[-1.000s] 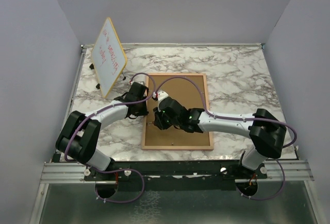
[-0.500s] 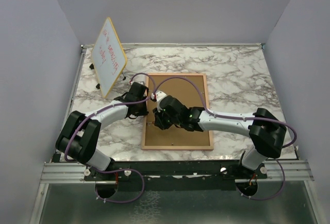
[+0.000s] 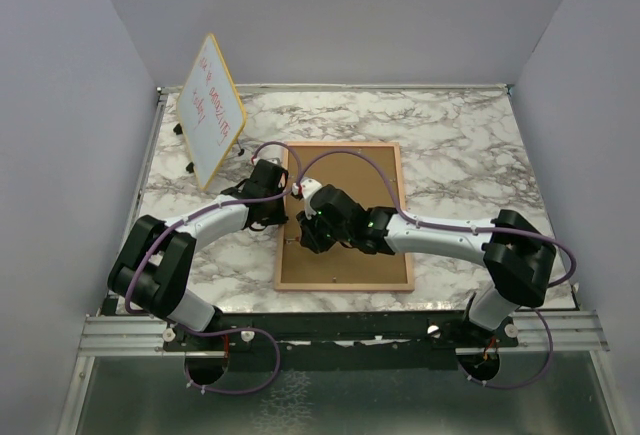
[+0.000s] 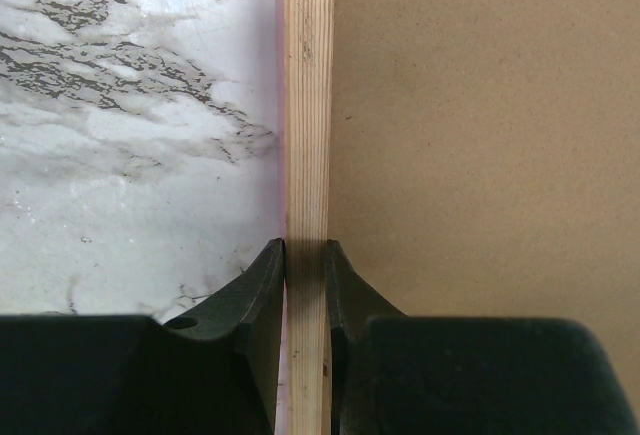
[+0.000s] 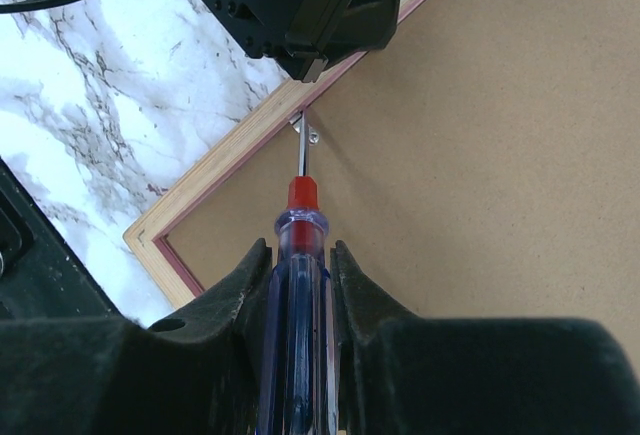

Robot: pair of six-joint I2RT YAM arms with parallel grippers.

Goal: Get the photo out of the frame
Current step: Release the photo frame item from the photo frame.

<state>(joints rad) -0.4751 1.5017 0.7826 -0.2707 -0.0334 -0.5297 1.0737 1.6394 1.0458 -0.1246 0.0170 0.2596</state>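
Change is minimal over the last second: the right arm's wrist edges slightly leftward and nothing else shifts. Large pink-bordered picture frame with a brown fibreboard back (image 3: 340,265) lies face down on the marble bench (image 3: 460,155). Left gripper (image 4: 305,255) stays clamped on the frame's pale wooden left rail, pinning it. Right gripper (image 5: 303,255) is clamped on a blue-handled screwdriver with a red collar (image 5: 300,240). Its tip touches a small metal clip (image 5: 305,133) at the rail's inner edge. Photo is not visible, presumably still under the backing. Clip work looks unfinished, so the task seems at an early stage.
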